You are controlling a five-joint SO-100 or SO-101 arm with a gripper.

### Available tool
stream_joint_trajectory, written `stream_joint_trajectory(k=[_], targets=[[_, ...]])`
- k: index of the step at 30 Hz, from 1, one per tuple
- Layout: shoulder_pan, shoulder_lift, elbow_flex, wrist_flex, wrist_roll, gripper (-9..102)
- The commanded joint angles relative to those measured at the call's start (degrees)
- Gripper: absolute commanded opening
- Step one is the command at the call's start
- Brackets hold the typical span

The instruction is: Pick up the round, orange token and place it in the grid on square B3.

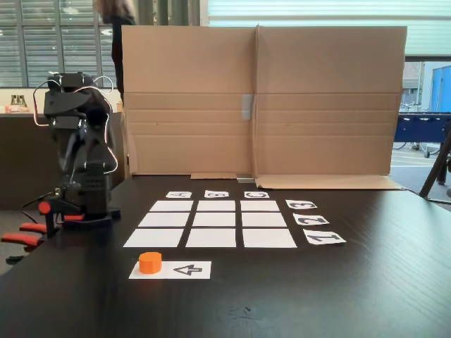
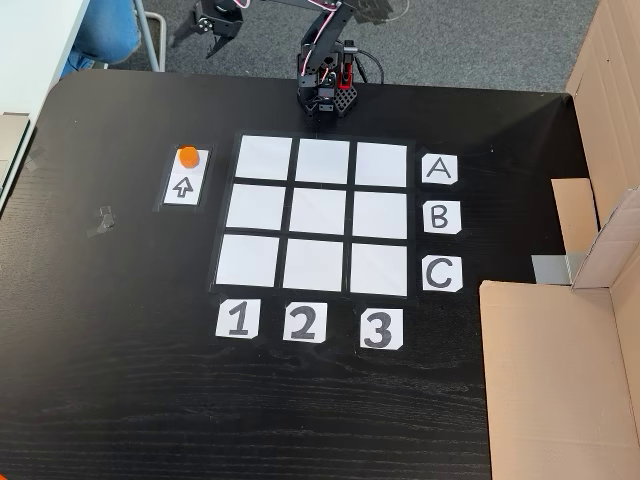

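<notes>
The orange token point(image 1: 149, 262) point(image 2: 188, 155) stands on the end of a white strip printed with a black arrow, beside the grid point(image 1: 211, 222) point(image 2: 313, 213) of white rectangles. Square B3 point(image 1: 215, 205) point(image 2: 380, 215) lies blank, in the row by card B and the column by card 3. The arm point(image 1: 77, 141) is folded up over its base point(image 2: 325, 95) at the table's edge. My gripper point(image 2: 200, 42) hangs beyond that edge, far from the token, its fingertips apart and nothing between them.
Cards A, B, C point(image 2: 440, 218) and 1, 2, 3 point(image 2: 305, 323) edge the grid. A tall cardboard screen point(image 1: 261, 98) stands along one side of the table. Orange clamps point(image 1: 25, 236) grip the table edge by the arm. A person stands behind the cardboard.
</notes>
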Motion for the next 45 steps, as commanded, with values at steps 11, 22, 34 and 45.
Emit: stream_joint_trajectory(k=[11, 22, 34, 45], targets=[[-3.7, -19.7, -15.6, 1.9, -13.4, 76], [-9.7, -31.7, -21.9, 1.8, -14.4, 76], [-15.8, -41.8, -27.1, 1.8, -13.4, 76], [-21.1, -48.0, -28.7, 1.3, -12.0, 76]])
